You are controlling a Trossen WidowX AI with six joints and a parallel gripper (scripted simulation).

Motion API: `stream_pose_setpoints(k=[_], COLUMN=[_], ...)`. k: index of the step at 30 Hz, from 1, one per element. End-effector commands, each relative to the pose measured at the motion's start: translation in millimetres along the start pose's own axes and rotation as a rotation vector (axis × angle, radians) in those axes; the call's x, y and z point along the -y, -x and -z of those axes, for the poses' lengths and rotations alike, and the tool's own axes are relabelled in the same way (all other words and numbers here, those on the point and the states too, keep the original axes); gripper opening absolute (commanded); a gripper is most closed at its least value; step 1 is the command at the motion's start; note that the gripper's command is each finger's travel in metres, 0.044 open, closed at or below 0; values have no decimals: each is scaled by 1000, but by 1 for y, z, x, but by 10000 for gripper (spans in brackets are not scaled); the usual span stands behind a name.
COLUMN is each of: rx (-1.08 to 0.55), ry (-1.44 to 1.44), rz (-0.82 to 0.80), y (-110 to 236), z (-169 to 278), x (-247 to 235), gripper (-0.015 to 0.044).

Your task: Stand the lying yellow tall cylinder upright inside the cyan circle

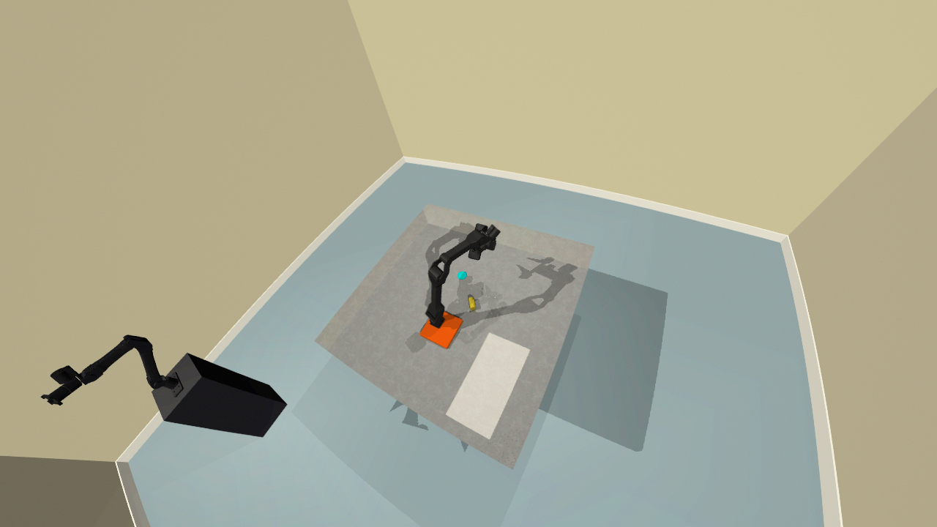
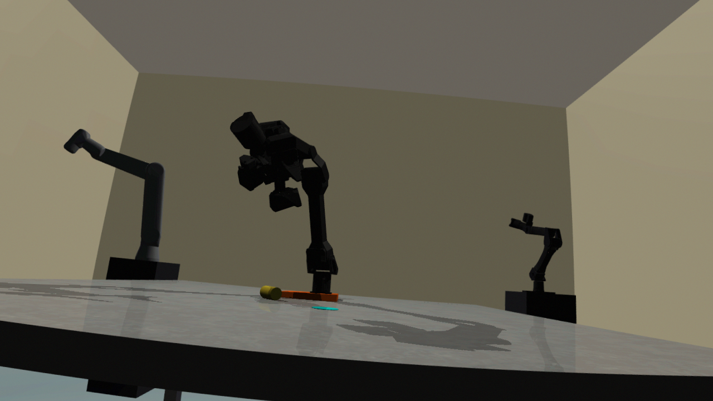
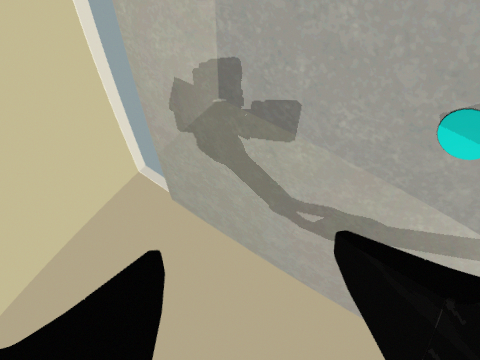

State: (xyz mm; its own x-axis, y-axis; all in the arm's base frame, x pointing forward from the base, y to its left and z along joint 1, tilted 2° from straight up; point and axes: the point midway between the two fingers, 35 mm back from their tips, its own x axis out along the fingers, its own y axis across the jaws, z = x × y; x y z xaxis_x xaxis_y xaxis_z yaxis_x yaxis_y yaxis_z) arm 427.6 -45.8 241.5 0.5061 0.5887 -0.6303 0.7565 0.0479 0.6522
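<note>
The yellow cylinder [image 1: 471, 303] [image 2: 270, 292] lies on its side on the grey table, close to the orange base plate. It is not in the wrist view. The flat cyan circle [image 1: 462, 275] [image 2: 325, 308] [image 3: 467, 136] lies on the table a short way from the cylinder, with nothing on it; the wrist view shows it cut off at the right edge. My gripper [image 3: 250, 254] is open, its two black fingers well apart and nothing between them. It is high above the table, beyond the circle from the base and away from the cylinder.
My arm stands on the orange base plate [image 1: 448, 335] [image 2: 332, 297]. A white rectangle [image 1: 487, 386] lies on the grey table [image 1: 386, 314]. Off the table, another arm stands on a black block [image 1: 225, 402]; the exterior view shows two other arms [image 2: 153, 204] [image 2: 547, 249] in the background.
</note>
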Motion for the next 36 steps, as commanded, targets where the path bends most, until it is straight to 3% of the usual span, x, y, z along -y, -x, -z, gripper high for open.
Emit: stream_pose_setpoints(k=[1,12,19,25,36], rx=[127,74,-108,-355,-395], ry=[439,1135,1483,1757,1792], rz=[170,584,811,976,996], y=[20,49,68,86,88], z=[-3,-6,-2,4,5], x=[48,140,190,232,237], gripper=[309,309,309,309,309])
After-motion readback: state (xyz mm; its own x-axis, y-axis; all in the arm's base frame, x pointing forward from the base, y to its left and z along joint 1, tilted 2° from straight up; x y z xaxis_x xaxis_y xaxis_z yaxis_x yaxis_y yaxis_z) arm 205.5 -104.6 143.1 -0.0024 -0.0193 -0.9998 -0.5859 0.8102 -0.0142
